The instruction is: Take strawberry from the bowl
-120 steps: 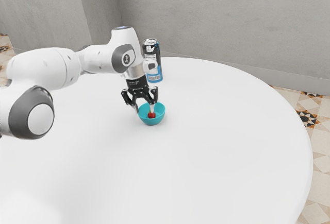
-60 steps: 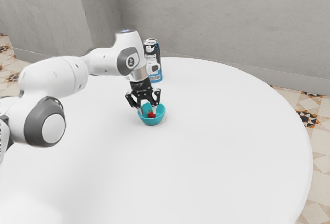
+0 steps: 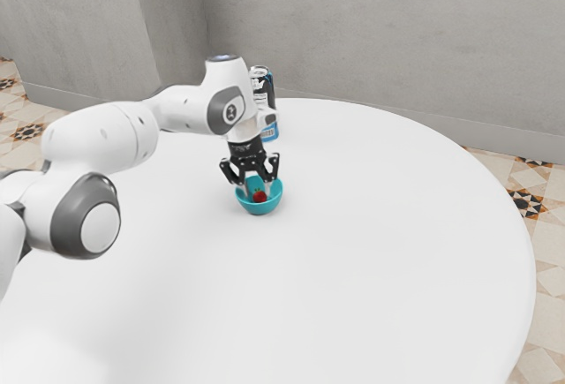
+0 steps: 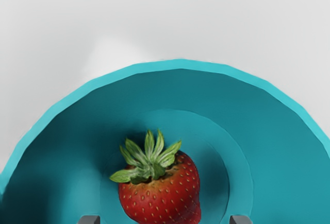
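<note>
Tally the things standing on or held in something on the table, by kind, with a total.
Bowl: 1
Strawberry, in the bowl: 1
Can, behind the arm's hand: 1
Total: 3

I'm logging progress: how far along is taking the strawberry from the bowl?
The approach looks nearly done: my open gripper is down at the bowl, fingers on either side of the strawberry. Nothing is gripped; the berry sits inside the bowl. Left: closing on it, then lifting it out.

Gripper (image 3: 257,192) points down — spread apart.
</note>
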